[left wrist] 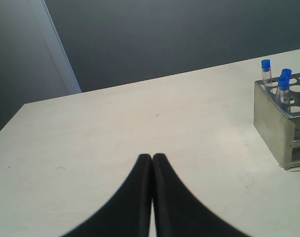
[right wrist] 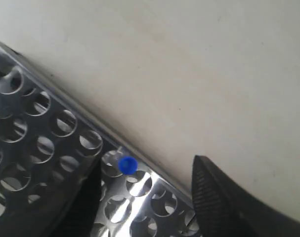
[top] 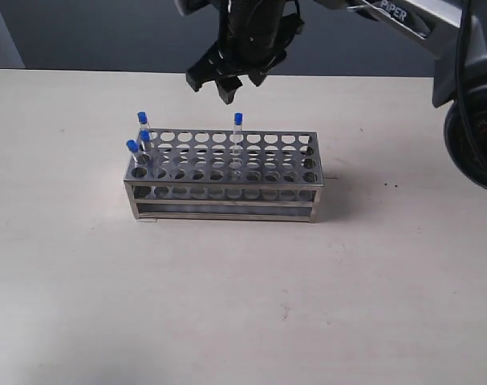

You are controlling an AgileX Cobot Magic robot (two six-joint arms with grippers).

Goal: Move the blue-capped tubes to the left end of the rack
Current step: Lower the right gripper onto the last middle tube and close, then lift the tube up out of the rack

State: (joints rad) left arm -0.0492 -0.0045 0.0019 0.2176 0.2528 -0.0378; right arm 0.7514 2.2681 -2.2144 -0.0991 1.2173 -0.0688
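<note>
The steel rack point(top: 227, 204) stands mid-table. Three blue-capped tubes point(top: 142, 120) point(top: 145, 138) point(top: 132, 147) stand in holes at its left end, and they also show in the left wrist view point(left wrist: 265, 66). A fourth blue-capped tube point(top: 237, 122) stands alone in the back row near the middle. My right gripper point(top: 227, 82) hovers open just above and behind that tube; from the wrist, its blue cap point(right wrist: 127, 165) lies between the spread fingers point(right wrist: 219, 197). My left gripper point(left wrist: 152, 158) is shut and empty over bare table, left of the rack point(left wrist: 276, 118).
The right arm's body point(top: 476, 120) hangs at the right edge of the exterior view. A dark wall runs behind the table's far edge point(top: 83, 70). Beige table top point(top: 243, 321) stretches in front of the rack.
</note>
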